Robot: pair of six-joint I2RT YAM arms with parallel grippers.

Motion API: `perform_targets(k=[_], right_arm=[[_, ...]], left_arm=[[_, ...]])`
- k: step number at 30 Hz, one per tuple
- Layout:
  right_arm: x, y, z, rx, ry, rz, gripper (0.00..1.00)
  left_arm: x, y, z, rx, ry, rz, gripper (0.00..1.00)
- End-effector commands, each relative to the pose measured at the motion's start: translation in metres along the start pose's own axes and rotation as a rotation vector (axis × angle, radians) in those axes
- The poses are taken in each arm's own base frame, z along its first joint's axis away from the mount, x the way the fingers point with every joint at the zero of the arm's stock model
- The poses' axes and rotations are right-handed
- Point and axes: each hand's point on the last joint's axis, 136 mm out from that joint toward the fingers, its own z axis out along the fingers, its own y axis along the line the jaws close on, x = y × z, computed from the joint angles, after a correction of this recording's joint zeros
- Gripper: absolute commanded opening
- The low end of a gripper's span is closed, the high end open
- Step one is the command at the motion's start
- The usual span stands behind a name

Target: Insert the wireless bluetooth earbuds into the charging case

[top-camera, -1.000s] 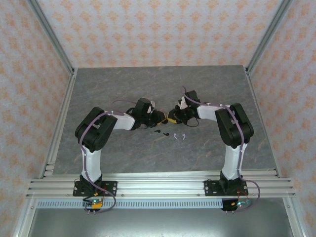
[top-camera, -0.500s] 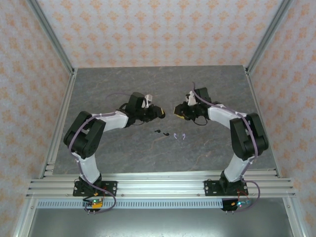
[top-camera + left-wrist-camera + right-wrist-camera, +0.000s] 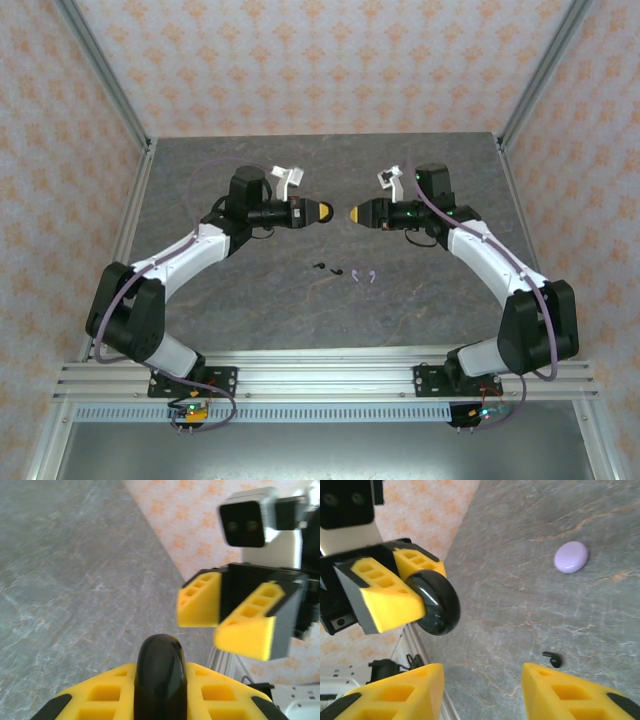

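My left gripper [image 3: 322,211] is shut on a round black charging case [image 3: 160,672], held edge-on between its yellow fingers [image 3: 95,700]. In the right wrist view that case [image 3: 436,605] hangs above the table. My right gripper [image 3: 354,213] faces it from a short gap away and stands open with nothing between its fingers [image 3: 395,695]. Two black earbuds [image 3: 320,266] [image 3: 335,270] and two pale lavender earbuds [image 3: 355,277] [image 3: 371,277] lie loose on the table below and between the grippers. One black earbud [image 3: 551,658] shows near my right finger.
A closed lavender round case [image 3: 571,557] lies on the grey marbled table [image 3: 250,310]. Metal frame posts [image 3: 125,230] and patterned walls [image 3: 320,60] bound the table on three sides. The rail with the arm bases [image 3: 320,375] runs along the near edge.
Both arms have stretched out and swung toward the back, and the grippers have drawn apart. The black case stays in my left gripper. The earbuds have not moved.
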Motion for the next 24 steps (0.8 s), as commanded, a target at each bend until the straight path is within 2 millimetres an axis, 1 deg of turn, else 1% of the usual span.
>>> perform_targets(k=[1,5,7,12,15,20,24], right_arm=[[0.001,0.037,-0.002,-0.119,0.038,-0.101,0.46],[0.002,0.055,0.001,-0.172,0.057,-0.150,0.46],[0.002,0.060,0.002,-0.184,0.061,-0.163,0.46],[0.002,0.061,0.007,-0.189,0.076,-0.163,0.46],[0.001,0.060,0.010,-0.193,0.084,-0.163,0.46],[0.001,0.060,0.012,-0.196,0.086,-0.165,0.45],[0.002,0.063,0.012,-0.215,0.095,-0.166,0.42]], left_arm=[[-0.006,-0.032,-0.007,0.104,0.010,0.102,0.21],[-0.005,-0.046,-0.009,0.139,0.017,0.133,0.21],[-0.004,-0.051,-0.010,0.150,0.019,0.144,0.21],[-0.003,-0.062,-0.012,0.172,0.023,0.167,0.21],[0.002,-0.067,-0.009,0.186,0.033,0.178,0.21],[0.006,-0.070,-0.005,0.196,0.046,0.182,0.20],[0.007,-0.074,-0.004,0.204,0.049,0.187,0.20]])
